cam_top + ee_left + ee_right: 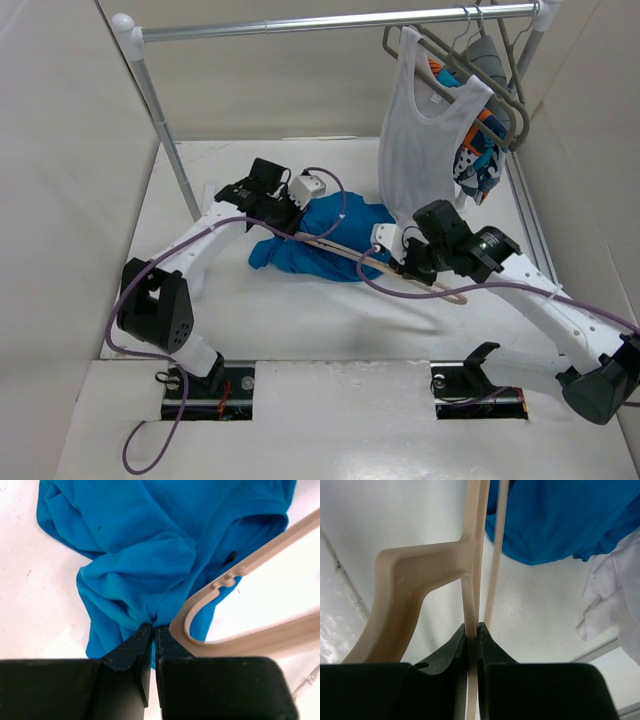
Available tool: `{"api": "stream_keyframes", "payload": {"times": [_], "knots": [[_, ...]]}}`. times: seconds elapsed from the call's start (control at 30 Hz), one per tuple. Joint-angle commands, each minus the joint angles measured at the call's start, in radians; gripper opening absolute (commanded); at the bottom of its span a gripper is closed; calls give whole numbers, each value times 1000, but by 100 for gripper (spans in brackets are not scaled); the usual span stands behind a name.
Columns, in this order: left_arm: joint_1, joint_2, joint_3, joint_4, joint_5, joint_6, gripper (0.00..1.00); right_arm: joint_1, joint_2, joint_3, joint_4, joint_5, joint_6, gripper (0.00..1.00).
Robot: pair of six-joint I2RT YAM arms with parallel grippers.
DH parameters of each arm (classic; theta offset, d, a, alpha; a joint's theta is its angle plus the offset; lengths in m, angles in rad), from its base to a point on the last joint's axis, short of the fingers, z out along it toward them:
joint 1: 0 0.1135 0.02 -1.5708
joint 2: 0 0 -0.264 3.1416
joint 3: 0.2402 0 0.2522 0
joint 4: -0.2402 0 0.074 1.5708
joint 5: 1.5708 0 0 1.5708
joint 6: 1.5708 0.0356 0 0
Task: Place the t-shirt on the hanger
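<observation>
- We see the t-shirt (322, 238) bunched in the middle of the desk (300, 320), a crumpled blue heap.
- The left tool (153, 627) is clenched on a fold of it, at the heap's 9 o'clock edge.
- The right tool (473, 626) is grasping the hanger (405, 278), pinched tight on a thin bar.
- The hanger slants from the shirt toward 4 o'clock, its far shoulder over the blue cloth, just beside the left tool.
- A white tank top (425, 120) hangs at 1 o'clock.
</observation>
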Motion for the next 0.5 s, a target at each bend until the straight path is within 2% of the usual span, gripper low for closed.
{"api": "stream_keyframes", "payload": {"times": [0.0,0.13,0.3,0.47], "knots": [[-1,-75,-18,-39,56,11,0,10,24,13,105,83,39,0],[-1,-108,-38,-59,56,42,0,19,24,25,114,132,50,0],[-20,-108,-21,-59,100,20,0,19,24,-44,186,132,50,0],[-38,-108,14,-59,112,-12,0,51,33,-76,266,78,39,0]]}}
